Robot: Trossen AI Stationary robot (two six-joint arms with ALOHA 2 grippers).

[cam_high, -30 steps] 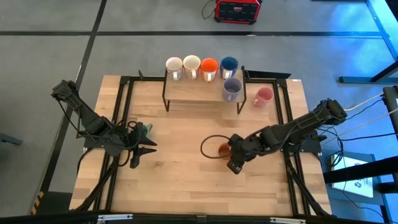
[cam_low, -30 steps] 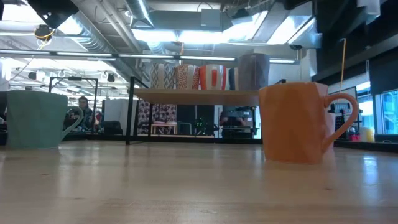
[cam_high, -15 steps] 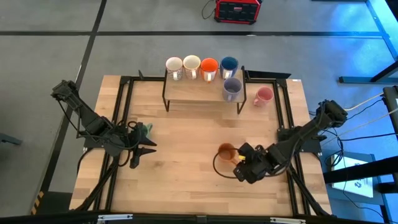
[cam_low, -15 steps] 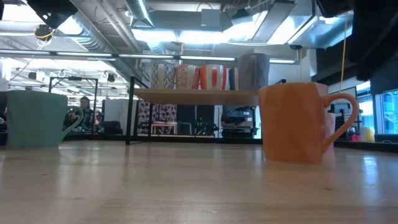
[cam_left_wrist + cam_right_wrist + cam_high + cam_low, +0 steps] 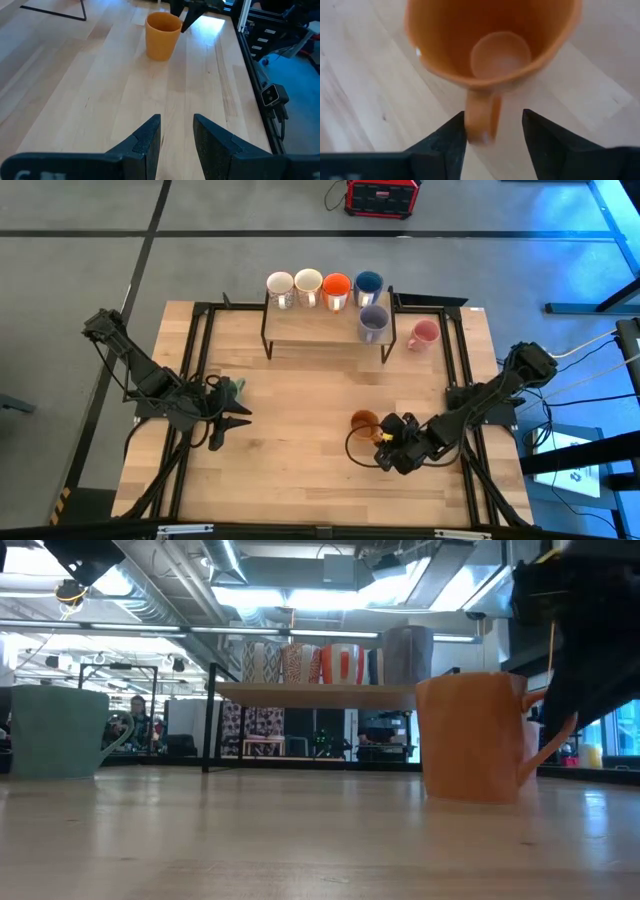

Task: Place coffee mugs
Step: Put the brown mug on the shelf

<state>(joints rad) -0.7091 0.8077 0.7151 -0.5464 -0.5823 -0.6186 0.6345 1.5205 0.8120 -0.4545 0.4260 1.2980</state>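
Note:
The amber orange mug (image 5: 364, 423) stands upright on the table; in the right wrist view I look down into the amber mug (image 5: 490, 45). My right gripper (image 5: 495, 145) is open at its near-right side, one finger on each side of the handle. My left gripper (image 5: 177, 135) is open and empty at the table's left, next to the pale green mug (image 5: 237, 388), which stands on the table. Two white mugs (image 5: 294, 284), the bright orange mug (image 5: 336, 287), the blue mug (image 5: 369, 282) and the lavender-grey mug (image 5: 373, 321) sit on a shelf. The pink mug (image 5: 424, 335) stands beside it. My right gripper comes slanting down from the table's near-right side. One finger (image 5: 452, 142) stands right against the side of the amber mug's handle (image 5: 482, 117), and I cannot tell whether it touches. The other finger (image 5: 542, 142) is clear of the handle. The mug rests on its base.
The wooden shelf on black legs (image 5: 325, 330) stands at the table's far middle. Black frame rails (image 5: 195, 380) run along the left and right sides of the table top. Bare wood lies between the two arms and along the near edge.
My right gripper has drawn back from above the amber mug toward the table's near-right and come down beside the handle; in the low view it now shows behind the mug's handle. The mug has stayed where it was.

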